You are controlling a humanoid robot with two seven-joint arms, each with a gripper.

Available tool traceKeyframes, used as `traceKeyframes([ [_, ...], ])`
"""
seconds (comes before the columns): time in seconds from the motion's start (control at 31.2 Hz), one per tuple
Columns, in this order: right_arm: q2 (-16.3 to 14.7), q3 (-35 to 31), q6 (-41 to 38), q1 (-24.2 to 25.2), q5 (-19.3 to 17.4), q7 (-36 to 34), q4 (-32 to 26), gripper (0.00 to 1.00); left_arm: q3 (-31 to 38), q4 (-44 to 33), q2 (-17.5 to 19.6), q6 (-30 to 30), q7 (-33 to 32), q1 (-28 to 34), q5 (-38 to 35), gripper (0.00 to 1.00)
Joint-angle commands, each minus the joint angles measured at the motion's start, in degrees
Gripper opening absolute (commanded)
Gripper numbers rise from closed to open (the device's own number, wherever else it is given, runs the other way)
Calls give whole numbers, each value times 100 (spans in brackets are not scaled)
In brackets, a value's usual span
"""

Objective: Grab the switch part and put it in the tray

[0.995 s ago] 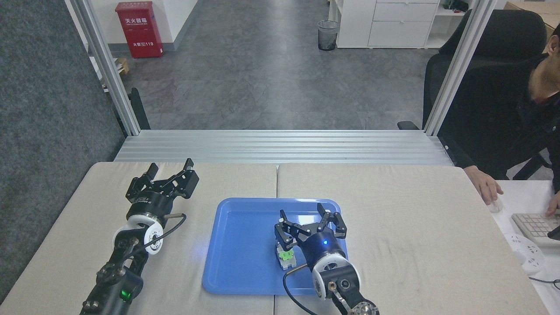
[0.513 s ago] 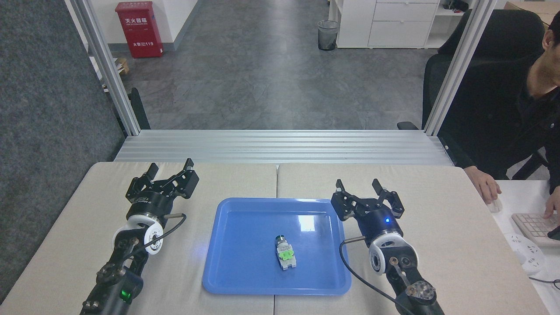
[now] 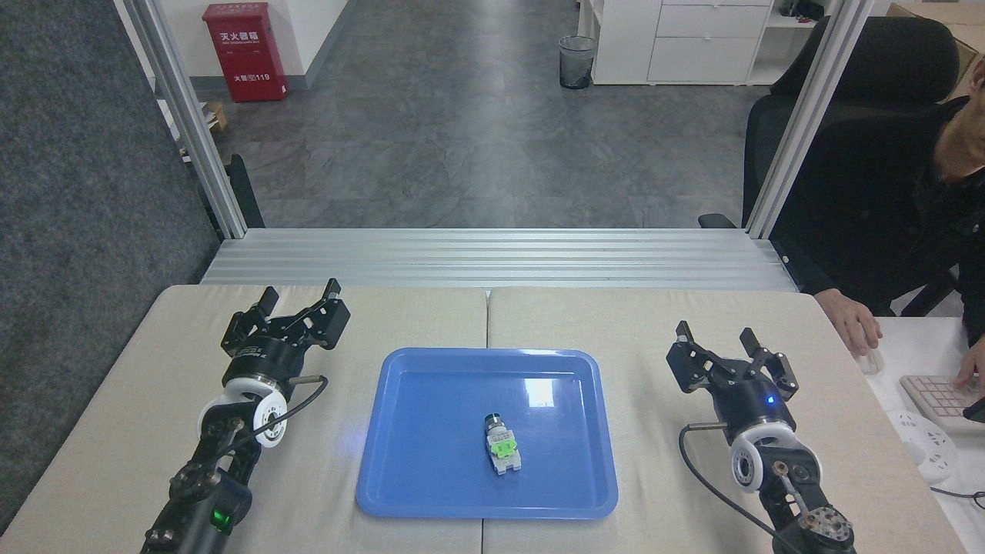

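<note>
The switch part (image 3: 501,445) lies flat inside the tray (image 3: 415,462), a little right of the tray's middle, in the lower centre of the frame. Its long axis runs nearly up and down the picture, dark ringed end toward the top, whitish body toward the bottom, green piece between them. Nothing touches it.

The right gripper (image 3: 724,344) hovers over the bare table at the right of the frame, fingers spread apart and empty, well clear of the tray's right rim. The part lies to its left and slightly lower in the picture. The left gripper (image 3: 298,297) sits at the upper left of the table, fingers likewise apart and holding nothing, and the part lies to its lower right.

Of the two, the right looks a shade nearer, though neither is close. By my reading the placing is done: part in tray, both arms off it. Should either return, it would need to close across that narrow body, from the sides.

A person sits at a keyboard (image 3: 943,396) on the far right.
</note>
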Motion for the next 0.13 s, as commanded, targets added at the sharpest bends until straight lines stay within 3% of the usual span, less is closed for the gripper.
traceKeyframes([
  [0.0,-778,-353,-26,4,-151,260,73,97,0,0,0,3,-2,0,0,100],
  [0.1,-927,-353,-166,-32,-151,260,73,97,0,0,0,3,-2,0,0,100],
])
